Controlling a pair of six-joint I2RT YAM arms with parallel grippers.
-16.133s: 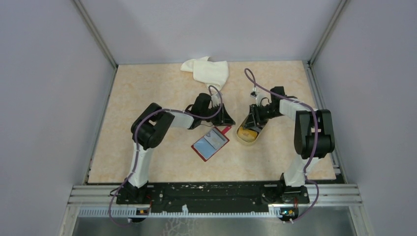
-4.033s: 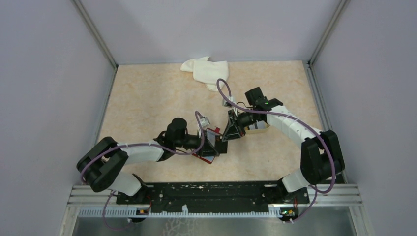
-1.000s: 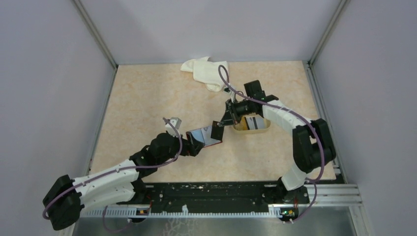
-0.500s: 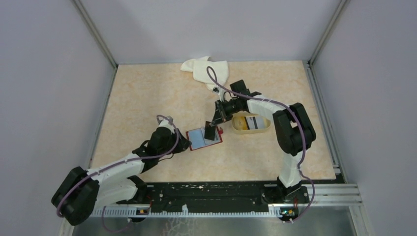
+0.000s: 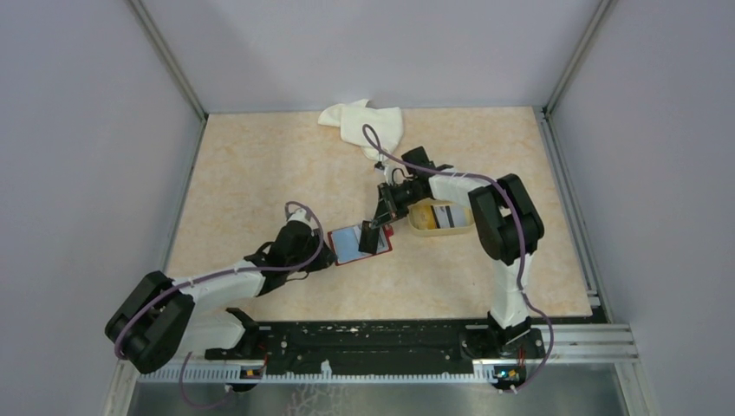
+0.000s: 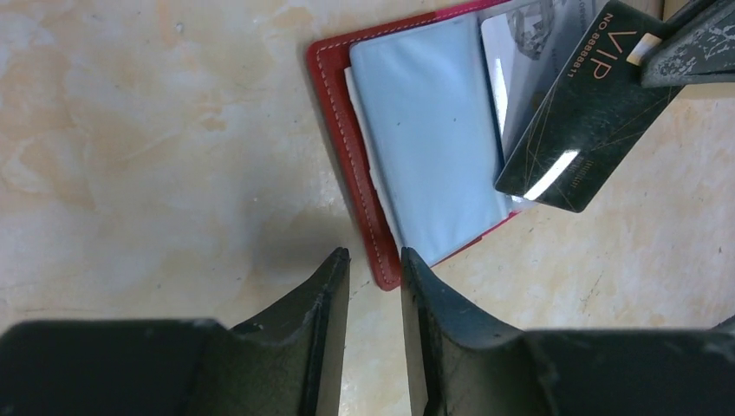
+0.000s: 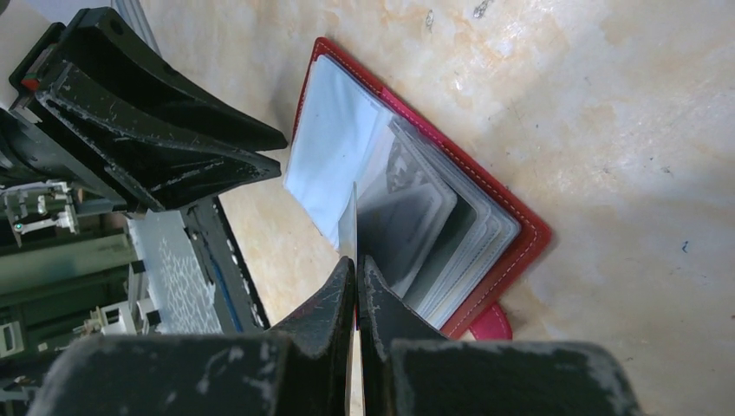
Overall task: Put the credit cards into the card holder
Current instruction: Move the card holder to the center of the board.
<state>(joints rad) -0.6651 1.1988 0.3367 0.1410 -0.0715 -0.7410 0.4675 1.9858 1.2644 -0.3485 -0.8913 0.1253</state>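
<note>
The card holder (image 5: 357, 244) lies open on the marbled beige tabletop (image 5: 260, 173). It has a dark red, leather-like cover with pale stitching along its rim, and a fan of clear, glossy plastic sleeves inside (a rounded snap tab (image 7: 490, 325) pokes out at one corner). The right end effector (image 7: 355, 264) is clamped on a thin, glossy black credit card (image 6: 581, 130) printed VIP, whose lower corner hangs over the sleeves. On the side of the holder away from that card, the left end effector (image 6: 374, 260) has its black wedge-shaped fingers nearly together at the red corner. Whether they pinch it I cannot tell. A beige rounded tray (image 5: 414, 224) sits just beside the holder's tab side.
</note>
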